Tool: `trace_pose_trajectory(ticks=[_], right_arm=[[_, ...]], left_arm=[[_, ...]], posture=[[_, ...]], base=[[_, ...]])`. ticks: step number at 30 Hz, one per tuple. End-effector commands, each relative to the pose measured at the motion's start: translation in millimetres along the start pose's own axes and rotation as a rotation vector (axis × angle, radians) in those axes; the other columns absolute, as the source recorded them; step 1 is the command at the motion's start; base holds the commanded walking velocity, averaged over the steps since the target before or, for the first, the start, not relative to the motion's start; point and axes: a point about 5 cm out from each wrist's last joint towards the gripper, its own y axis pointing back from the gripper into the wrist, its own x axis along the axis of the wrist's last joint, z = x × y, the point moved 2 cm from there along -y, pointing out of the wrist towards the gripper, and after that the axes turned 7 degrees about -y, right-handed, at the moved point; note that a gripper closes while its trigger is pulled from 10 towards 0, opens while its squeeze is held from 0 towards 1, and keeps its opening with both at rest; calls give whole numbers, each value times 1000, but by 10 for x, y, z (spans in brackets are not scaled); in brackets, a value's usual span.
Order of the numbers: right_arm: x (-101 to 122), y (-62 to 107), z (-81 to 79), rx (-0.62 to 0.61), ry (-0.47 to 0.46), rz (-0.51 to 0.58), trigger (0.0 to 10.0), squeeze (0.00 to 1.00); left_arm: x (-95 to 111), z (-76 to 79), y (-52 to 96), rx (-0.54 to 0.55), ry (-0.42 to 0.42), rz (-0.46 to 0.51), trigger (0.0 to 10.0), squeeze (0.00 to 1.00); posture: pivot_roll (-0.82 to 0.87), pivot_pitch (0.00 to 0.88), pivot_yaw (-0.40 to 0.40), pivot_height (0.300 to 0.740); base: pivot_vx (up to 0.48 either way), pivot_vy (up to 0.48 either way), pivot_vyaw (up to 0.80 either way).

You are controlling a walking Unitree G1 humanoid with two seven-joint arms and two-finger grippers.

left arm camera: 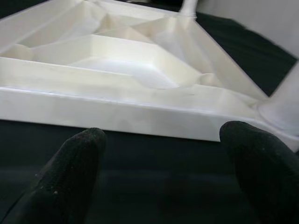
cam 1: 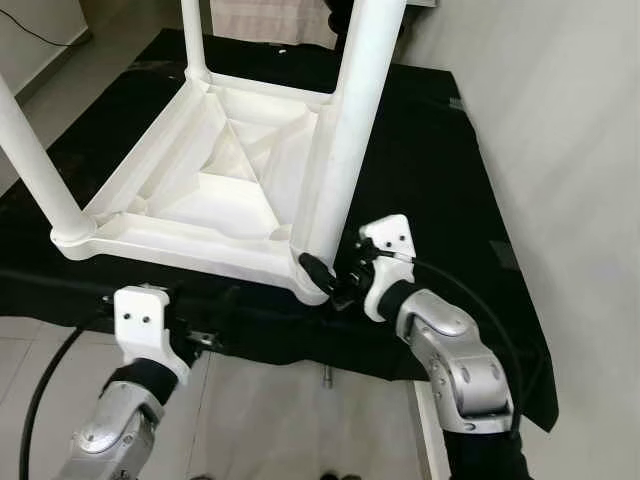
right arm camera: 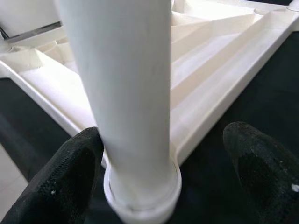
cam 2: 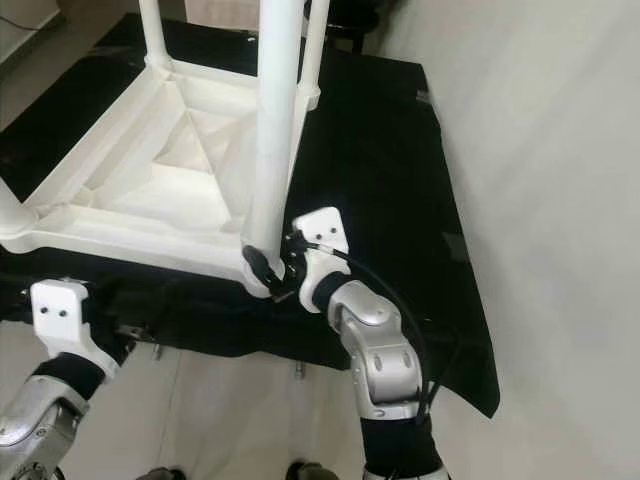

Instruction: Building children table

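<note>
Tabletop (cam 1: 210, 190): upside down on the black-draped worktop (cam 1: 440, 150), ribbed underside up.
Left eye view: legs stand in the corners at 12, 9 and 5 o'clock; the near-right leg (cam 1: 350, 130) is seated, so assembly looks nearly done.
Right eye view: right gripper (cam 2: 272, 272) at that leg's base.
Left wrist view: left gripper (left arm camera: 159, 163) spread wide, empty, facing the rim.
Right wrist view: fingers (right arm camera: 60, 177) splayed around the leg, not clamped.
Containers: none seen.

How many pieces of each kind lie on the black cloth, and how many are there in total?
White ribbed plastic tabletop, upside down: 1
White round plastic legs, standing at its corners: 4
Total: 5
</note>
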Motion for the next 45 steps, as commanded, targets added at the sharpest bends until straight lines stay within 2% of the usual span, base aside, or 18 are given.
trace_pose_trajectory(ticks=[1,3,4,5,7,8,10,11,13,28,32,34,37,45], right_arm=[[-42,125,116,-51,13,-7,10000,1000],[-111,285,292,-170,4,-11,10000,992],[-111,285,292,-170,4,-11,10000,992],[-122,315,382,-229,-8,-2,10000,475],[-125,325,436,-265,-18,5,10000,475],[-128,329,502,-297,-18,14,10000,0],[-160,365,646,-380,-22,11,10000,0],[-160,365,646,-380,-22,11,10000,0],[-202,397,742,-445,-32,-4,10000,0],[-157,330,772,-466,34,-1,10000,0],[-170,338,853,-505,32,-10,10000,0],[-202,356,933,-546,21,-32,10000,0],[-212,364,958,-560,26,-44,10000,0],[-216,356,966,-563,41,-58,10000,0]], left_arm=[[-28,-35,26,43,-35,-15,10000,0],[-16,-116,55,135,-116,-20,10000,0],[-16,-116,55,135,-116,-20,10000,0],[-17,-140,65,162,-146,-25,10000,0],[-18,-152,69,176,-163,-27,10000,0],[-23,-157,72,186,-179,-30,10000,0],[-41,-170,93,201,-212,-40,10000,0],[-41,-170,93,201,-212,-40,10000,0],[-69,-189,109,221,-220,-57,10000,0],[-68,-150,66,222,-223,-51,10000,0],[-49,-132,47,211,-215,-41,10000,0],[-1,-92,4,180,-203,-15,10000,0],[59,-38,-39,138,-185,18,10000,0],[99,8,-80,114,-180,39,10000,0]], posture=[[-47,127,-103,740],[-54,119,-101,740],[-54,119,-101,740],[-55,109,-97,740],[-55,109,-97,740],[-53,100,-96,740],[-50,99,-97,740],[-50,99,-97,740],[-52,93,-96,740],[-49,79,-103,740],[-51,80,-103,740],[-54,81,-103,740],[-57,81,-101,740],[-63,80,-98,740]], base=[[0,0,0],[0,0,0],[0,0,0],[0,0,0],[0,0,0],[0,0,0],[0,0,0],[0,0,0],[0,480,0],[0,480,0],[0,480,0],[0,480,0],[0,458,0],[0,0,0]])
